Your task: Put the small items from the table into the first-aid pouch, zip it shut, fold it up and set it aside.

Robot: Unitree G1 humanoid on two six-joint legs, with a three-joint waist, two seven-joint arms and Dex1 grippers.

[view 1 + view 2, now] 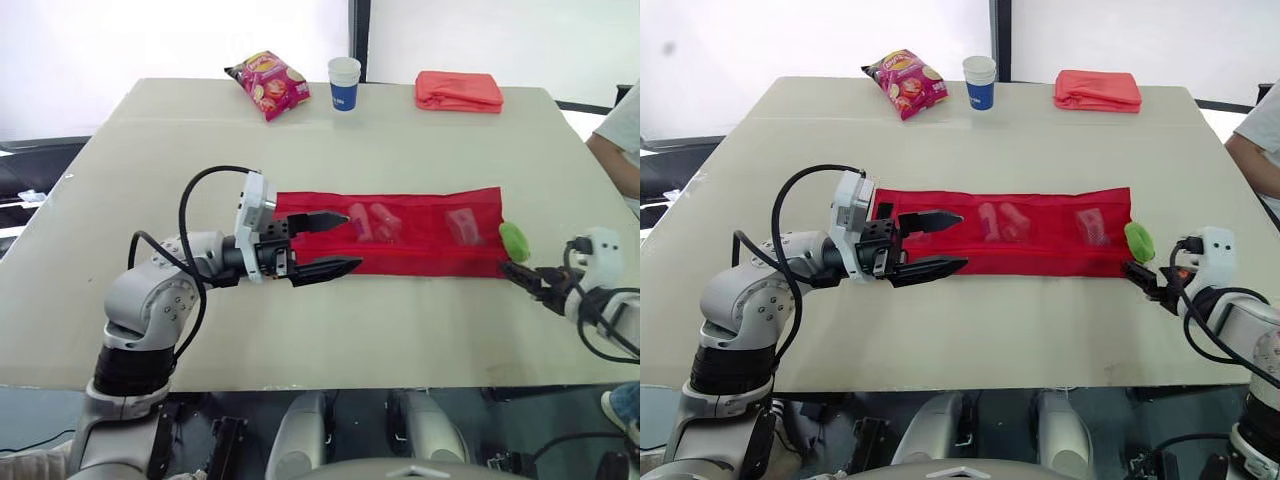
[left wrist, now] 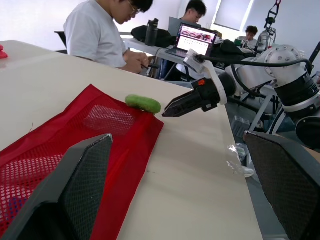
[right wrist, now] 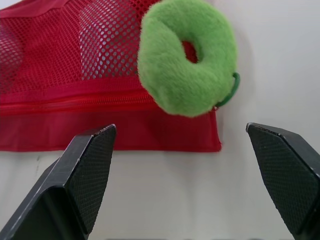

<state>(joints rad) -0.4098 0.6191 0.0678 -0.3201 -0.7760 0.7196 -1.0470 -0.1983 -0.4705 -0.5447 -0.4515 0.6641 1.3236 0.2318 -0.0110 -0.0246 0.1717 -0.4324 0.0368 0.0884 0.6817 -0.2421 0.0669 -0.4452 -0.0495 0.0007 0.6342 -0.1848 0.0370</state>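
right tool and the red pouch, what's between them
A green fuzzy ring, overlapping the end of the red pouch, lies ahead of the right tool; the right wrist view shows it.

Table point(image 1: 400, 150) bears pouch point(image 1: 420, 235), snack bag point(image 1: 268, 85), cup point(image 1: 344, 83), red cloth point(image 1: 458, 91).

A red mesh pouch point(image 1: 1050, 255) is laid flat on the tabletop point(image 1: 970, 330). The left claw point(image 1: 962, 240) is held over its left end, fingers spread. A green fluffy ring point(image 1: 1138, 240) is set at its right end, the right claw point(image 1: 1137, 272) just beside. A snack bag point(image 1: 905, 83), paper cup point(image 1: 980, 82) and folded red cloth point(image 1: 1097, 90) are lined up beyond it.
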